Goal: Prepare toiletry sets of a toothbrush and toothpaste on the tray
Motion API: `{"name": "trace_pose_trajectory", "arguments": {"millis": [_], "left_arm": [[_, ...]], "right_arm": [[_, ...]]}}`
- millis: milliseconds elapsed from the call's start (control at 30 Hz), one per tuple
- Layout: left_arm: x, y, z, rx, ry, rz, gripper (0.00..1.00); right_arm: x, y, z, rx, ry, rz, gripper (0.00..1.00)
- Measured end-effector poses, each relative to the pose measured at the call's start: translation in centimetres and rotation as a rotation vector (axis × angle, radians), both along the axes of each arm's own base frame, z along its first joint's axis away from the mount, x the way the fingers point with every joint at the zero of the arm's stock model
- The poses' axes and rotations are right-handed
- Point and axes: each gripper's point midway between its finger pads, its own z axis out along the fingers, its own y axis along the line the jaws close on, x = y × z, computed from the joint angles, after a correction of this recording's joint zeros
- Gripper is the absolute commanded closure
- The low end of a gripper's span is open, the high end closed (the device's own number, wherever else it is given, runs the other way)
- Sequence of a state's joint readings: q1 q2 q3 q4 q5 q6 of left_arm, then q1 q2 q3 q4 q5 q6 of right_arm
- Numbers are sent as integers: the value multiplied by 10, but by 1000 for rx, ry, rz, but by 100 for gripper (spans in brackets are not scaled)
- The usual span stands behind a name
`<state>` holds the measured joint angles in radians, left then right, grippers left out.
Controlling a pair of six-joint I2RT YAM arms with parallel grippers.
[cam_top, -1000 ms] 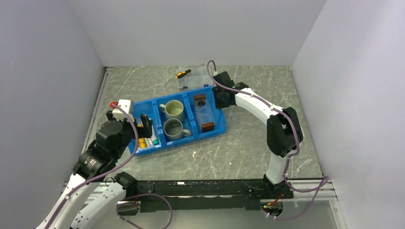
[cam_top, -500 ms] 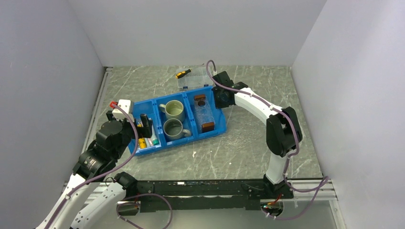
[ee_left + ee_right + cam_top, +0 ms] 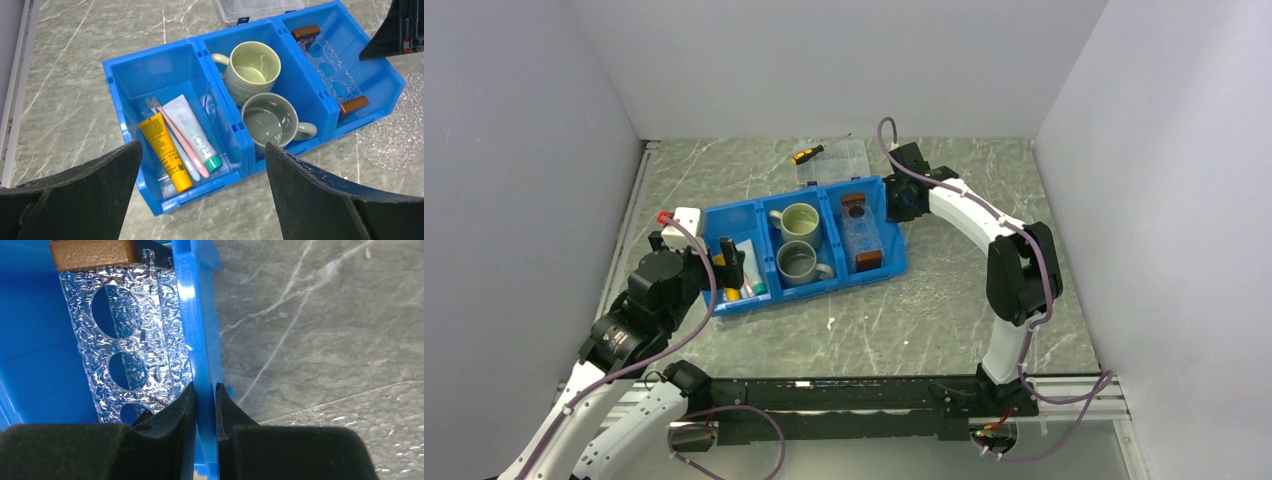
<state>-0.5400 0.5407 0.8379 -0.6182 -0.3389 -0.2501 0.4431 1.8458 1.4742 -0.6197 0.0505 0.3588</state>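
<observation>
Blue bin (image 3: 819, 290): being dragged right, still slanted.
Right gripper (image 3: 205, 387): narrow, clamped on bin wall.
Left gripper (image 3: 202, 146): wide, above toothpaste (image 3: 192, 131), toothbrush (image 3: 172, 126).
Tray (image 3: 330, 75): in bin, unfilled.

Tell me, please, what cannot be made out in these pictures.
- The toothbrush: too small to pick out in the top view.
- The tray: in the right wrist view its lower end is hidden by the right tool, shut on the blue bin wall.
- The clear box: cut off by the top edge of the left wrist view; contents too small from above.
</observation>
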Motion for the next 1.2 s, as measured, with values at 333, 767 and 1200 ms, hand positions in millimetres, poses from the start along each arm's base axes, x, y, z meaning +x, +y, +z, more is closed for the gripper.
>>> {"name": "trace_pose_trajectory", "arguments": {"millis": [333, 767, 1200], "left_arm": [[3, 1, -6, 17, 24, 17, 1], [2, 2, -13, 34, 51, 19, 1], [1, 3, -14, 38, 57, 18, 1]], "right_arm": [[13, -32, 0, 2, 2, -77, 100], [25, -61, 0, 7, -8, -149, 100], [29, -83, -1, 25, -30, -212, 100]]}}
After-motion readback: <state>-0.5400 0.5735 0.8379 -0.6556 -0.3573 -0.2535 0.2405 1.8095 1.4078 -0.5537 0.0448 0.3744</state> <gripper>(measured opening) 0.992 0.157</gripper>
